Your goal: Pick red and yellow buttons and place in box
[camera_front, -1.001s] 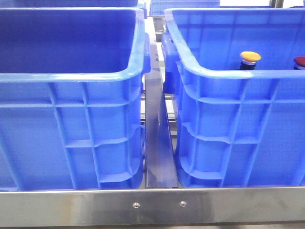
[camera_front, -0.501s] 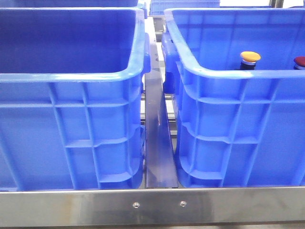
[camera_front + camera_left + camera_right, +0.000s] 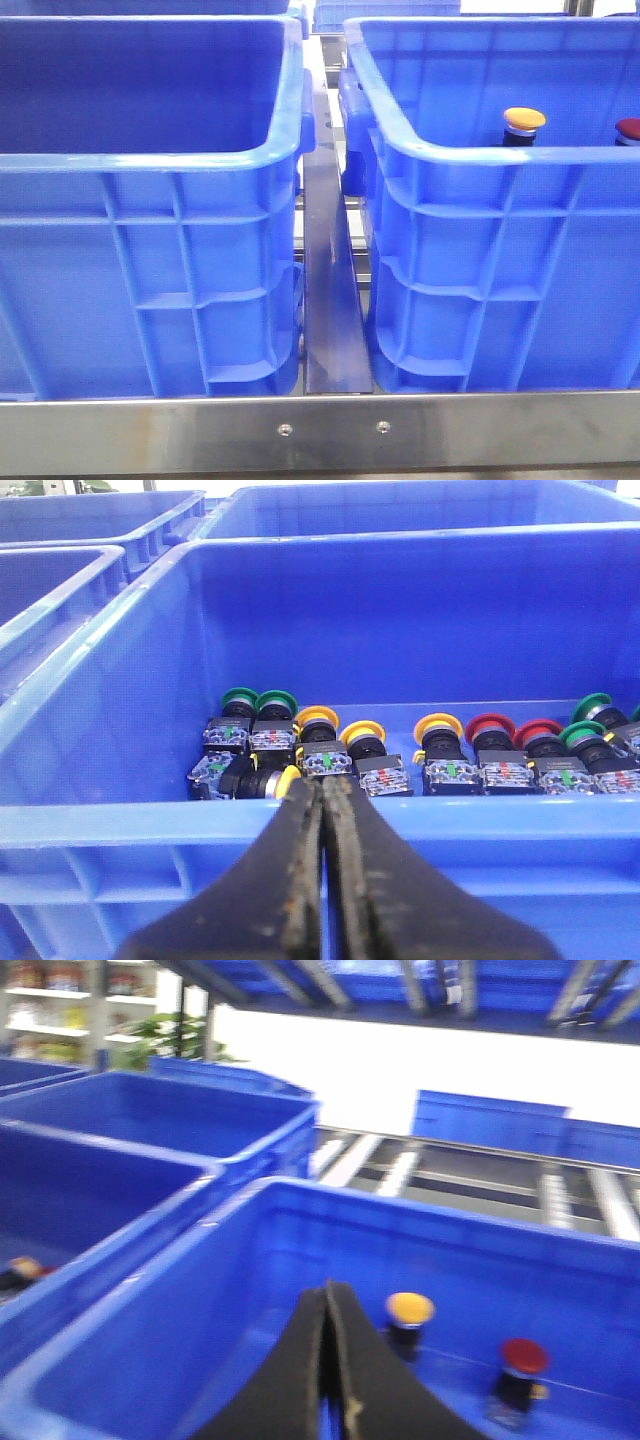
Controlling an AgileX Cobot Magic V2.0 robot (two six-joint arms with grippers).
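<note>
The yellow button [image 3: 524, 120] and the red button [image 3: 629, 128] stand upright inside the right blue box [image 3: 470, 160], their caps showing above its near rim. In the right wrist view my right gripper [image 3: 328, 1292] is shut and empty above that box's near wall [image 3: 130, 1360], short of the yellow button [image 3: 409, 1310] and red button [image 3: 524, 1358]. In the left wrist view my left gripper [image 3: 323, 786] is shut and empty, in front of the near rim [image 3: 120, 820] of a blue crate. Neither gripper shows in the front view.
The crate in the left wrist view holds several green, yellow and red push buttons [image 3: 440, 750] along its floor. A second blue crate [image 3: 150, 160] stands on the left, its floor hidden. A steel rail [image 3: 330, 300] runs between the crates, a steel bar [image 3: 320, 430] in front.
</note>
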